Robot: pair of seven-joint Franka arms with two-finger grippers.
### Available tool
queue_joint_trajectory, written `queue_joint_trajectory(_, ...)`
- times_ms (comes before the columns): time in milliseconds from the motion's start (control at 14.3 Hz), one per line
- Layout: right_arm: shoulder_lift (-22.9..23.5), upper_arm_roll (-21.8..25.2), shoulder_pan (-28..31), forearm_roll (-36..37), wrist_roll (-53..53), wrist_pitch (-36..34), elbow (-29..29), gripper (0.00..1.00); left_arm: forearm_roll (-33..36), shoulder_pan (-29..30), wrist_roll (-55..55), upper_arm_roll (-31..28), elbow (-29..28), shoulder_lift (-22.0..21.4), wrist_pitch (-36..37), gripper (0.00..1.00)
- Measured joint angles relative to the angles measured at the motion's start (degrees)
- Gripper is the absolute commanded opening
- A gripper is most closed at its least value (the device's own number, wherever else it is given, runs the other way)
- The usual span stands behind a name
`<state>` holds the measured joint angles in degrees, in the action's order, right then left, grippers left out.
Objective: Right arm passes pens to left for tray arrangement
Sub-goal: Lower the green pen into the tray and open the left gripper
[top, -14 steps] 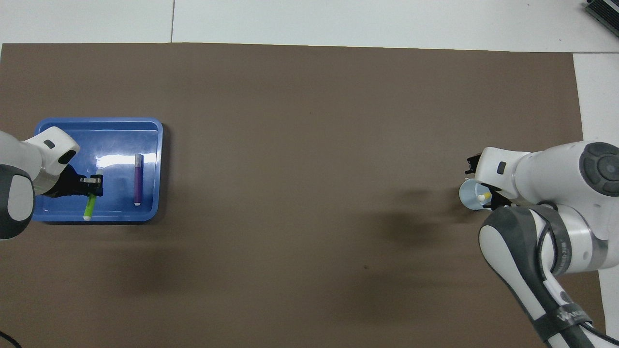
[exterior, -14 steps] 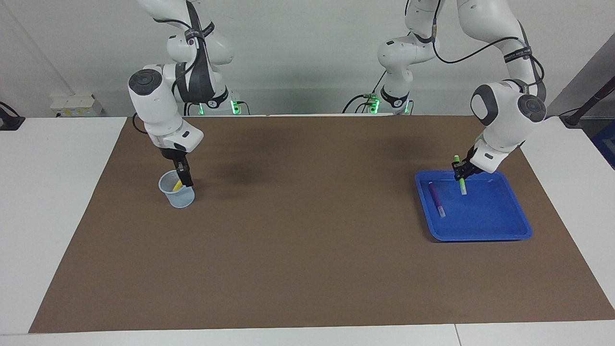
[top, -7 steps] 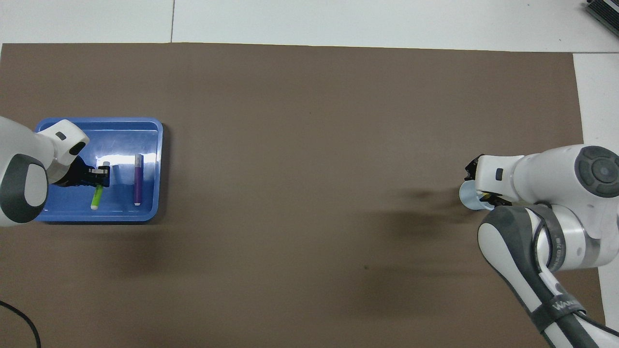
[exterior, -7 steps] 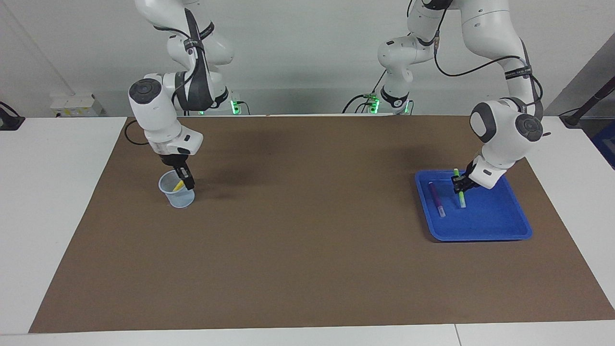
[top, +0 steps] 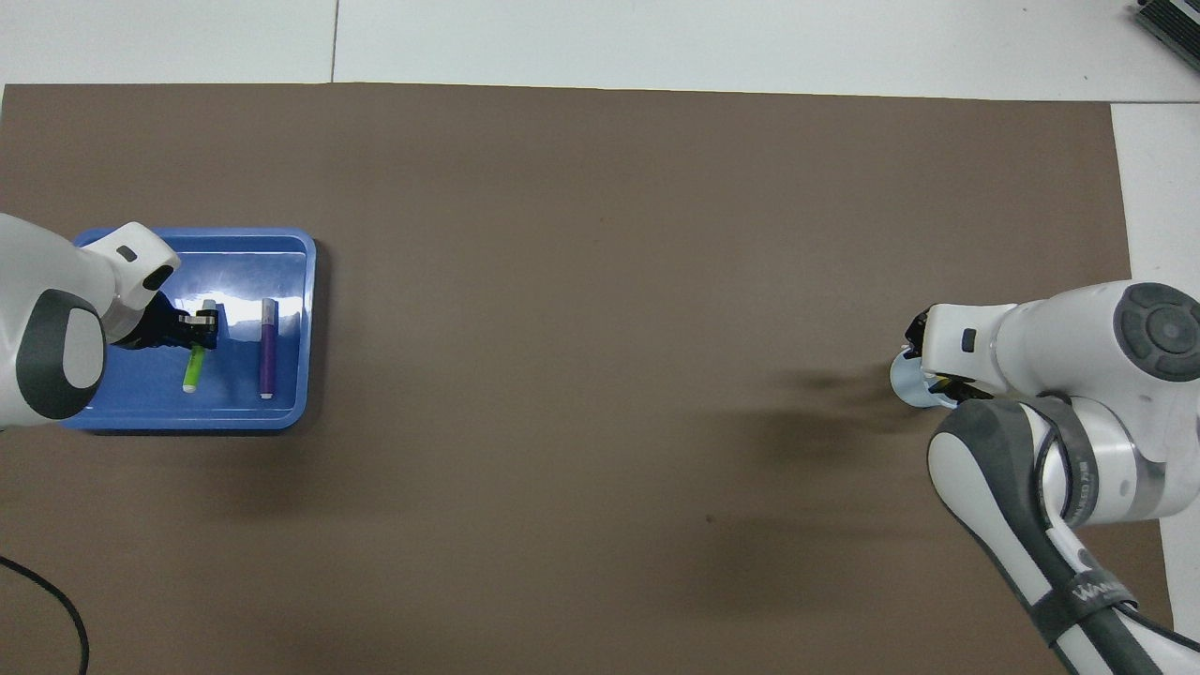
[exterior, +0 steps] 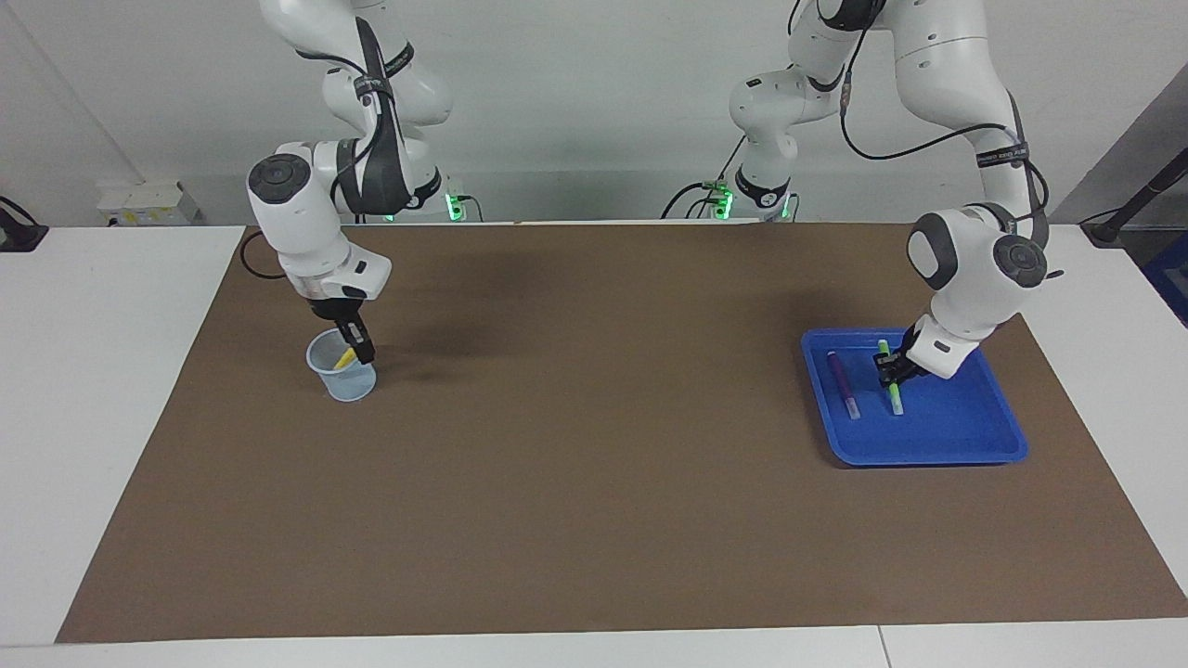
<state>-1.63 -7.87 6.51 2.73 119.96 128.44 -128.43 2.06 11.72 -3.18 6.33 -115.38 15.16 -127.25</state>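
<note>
The blue tray [exterior: 928,455] lies toward the left arm's end of the table; it also shows in the overhead view [top: 281,420]. The purple pen [exterior: 844,383] [top: 268,352] lies flat in it. My left gripper [exterior: 888,371] [top: 201,326] is down in the tray, shut on the green pen [exterior: 895,399] [top: 193,368], which lies low and nearly parallel to the purple pen. My right gripper [exterior: 358,350] [top: 928,373] reaches into the pale cup [exterior: 342,378] [top: 906,384] toward the right arm's end, right at the yellow pen [exterior: 344,357] standing in it.
A brown mat [exterior: 594,417] covers most of the white table [exterior: 102,390]. A black cable [top: 56,600] curls at the mat's edge near the left arm's base.
My left gripper has lowered the green pen from a steep tilt to nearly flat in the tray, beside the purple pen. My right arm has shifted slightly at the cup.
</note>
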Motion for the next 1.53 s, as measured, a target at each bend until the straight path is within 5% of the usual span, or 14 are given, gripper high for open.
queue_joint_trajectory(488, -0.24, -0.01, 1.32, 0.00, -1.19, -0.36, 0.03, 0.28, 3.39, -0.25, 0.00, 0.74, -1.40, 1.31, -4.04, 0.03)
queue_joint_trajectory(628, -0.25, -0.03, 1.33, 0.00, -1.78, -0.40, 0.02, 0.29, 3.88, -0.36, -0.02, 0.79, -1.39, 1.31, -4.05, 0.25)
queue_joint_trajectory(697, -0.25, -0.03, 1.34, 0.00, -2.15, -0.45, 0.01, 0.29, 4.01, -0.46, -0.03, 0.79, -1.40, 1.31, -4.05, 0.51)
queue_joint_trajectory(837, -0.26, -0.03, 1.34, 0.00, -2.99, -0.48, 0.02, 0.30, 4.03, -0.72, -0.02, 0.79, -1.40, 1.34, -4.06, 0.59)
queue_joint_trajectory(976, -0.29, -0.04, 1.34, 0.00, -3.78, -0.65, 0.02, 0.34, 4.03, -0.86, 0.01, 0.80, -1.40, 1.47, -4.06, 1.00)
queue_joint_trajectory(1534, -0.34, -0.05, 1.34, 0.00, -5.32, -0.90, 0.01, 0.33, -1.61, -1.57, 3.45, 1.21, 2.68, 1.62, 1.48, 1.00)
